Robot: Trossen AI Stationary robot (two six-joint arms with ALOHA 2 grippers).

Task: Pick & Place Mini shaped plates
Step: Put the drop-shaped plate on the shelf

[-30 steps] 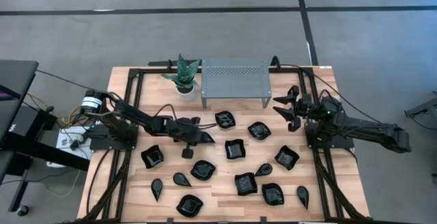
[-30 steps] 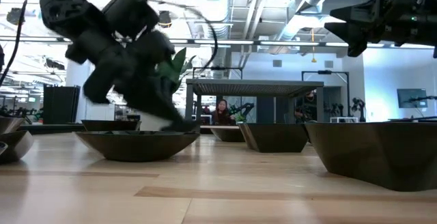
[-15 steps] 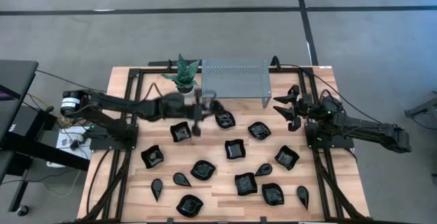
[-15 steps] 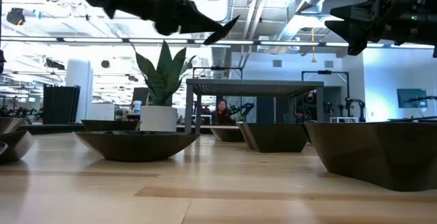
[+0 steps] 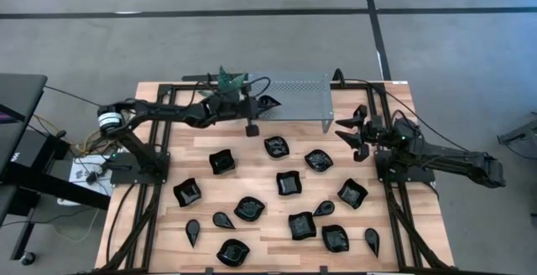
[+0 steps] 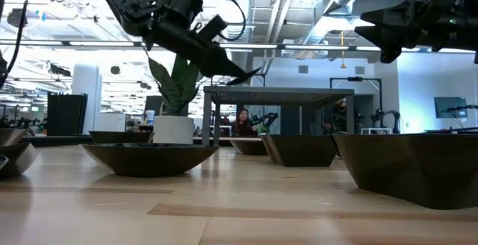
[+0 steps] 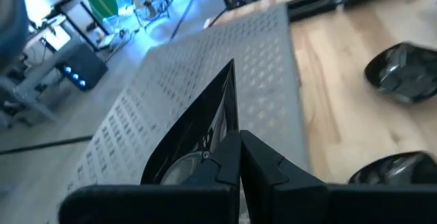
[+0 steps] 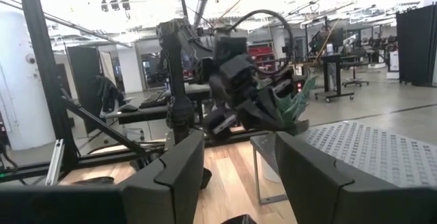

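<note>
One mini plate, pinched on edge by the left tool, hangs over the perforated metal rack's left end, seemingly for placing there, while the right tool waits spread at the worktop's right side.

A potted plant with spiky green leaves in a white pot stands at the far edge of the wooden table, just beside a perforated grey metal rack. In the low view, a person shows in the room behind the table.
</note>
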